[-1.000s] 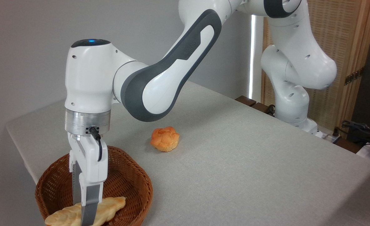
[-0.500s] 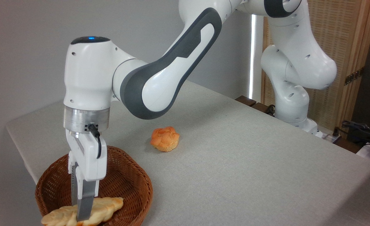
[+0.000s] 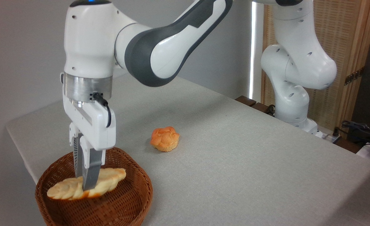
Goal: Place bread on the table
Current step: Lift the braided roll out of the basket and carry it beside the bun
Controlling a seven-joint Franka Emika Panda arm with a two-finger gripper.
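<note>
The bread (image 3: 109, 179) is a long braided loaf, pale golden with tapered ends. It hangs level just above the round wicker basket (image 3: 122, 204) at the lower left. My gripper (image 3: 84, 186) points down at a slant and is shut on the loaf's middle, its grey fingers (image 3: 90, 171) crossing in front of it. The table (image 3: 235, 163) is covered in light grey woven cloth and spreads to the right of the basket.
A small round orange bun (image 3: 165, 138) sits on the cloth to the right of and behind the basket. The arm's white base (image 3: 293, 106) stands at the table's far right edge. Cables and dark gear (image 3: 363, 131) lie beyond that edge.
The gripper has risen with the bread in it. The loaf has come up off the basket floor to about rim height. The bun has stayed put.
</note>
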